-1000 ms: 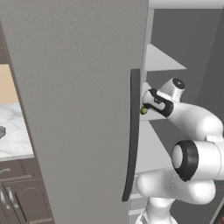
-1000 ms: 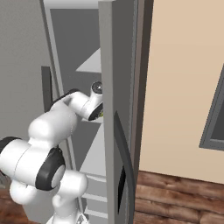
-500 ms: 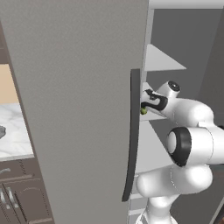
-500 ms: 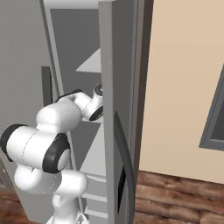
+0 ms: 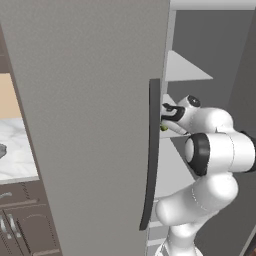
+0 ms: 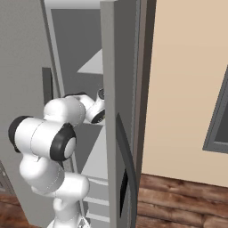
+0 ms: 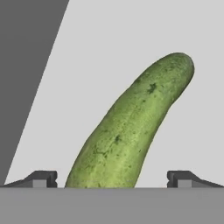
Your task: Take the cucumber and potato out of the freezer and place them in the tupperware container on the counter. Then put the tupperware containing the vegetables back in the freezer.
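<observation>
Cucumber [image 7: 133,131]: green, mottled skin, slightly curved, rounded tip at the far end, lying on a pale freezer shelf [image 7: 131,39]. It sits between my fingertips [image 7: 41,178], running from the near edge out and to the right. My gripper [image 7: 111,181] is spread wide; both tips stand clear of the cucumber's sides, no contact visible. From the left base camera my hand is inside the freezer [image 5: 100,100], just behind the open door's dark handle [image 5: 151,155], a bit of green at the tip. Counter [image 5: 15,155] is off to the left.
</observation>
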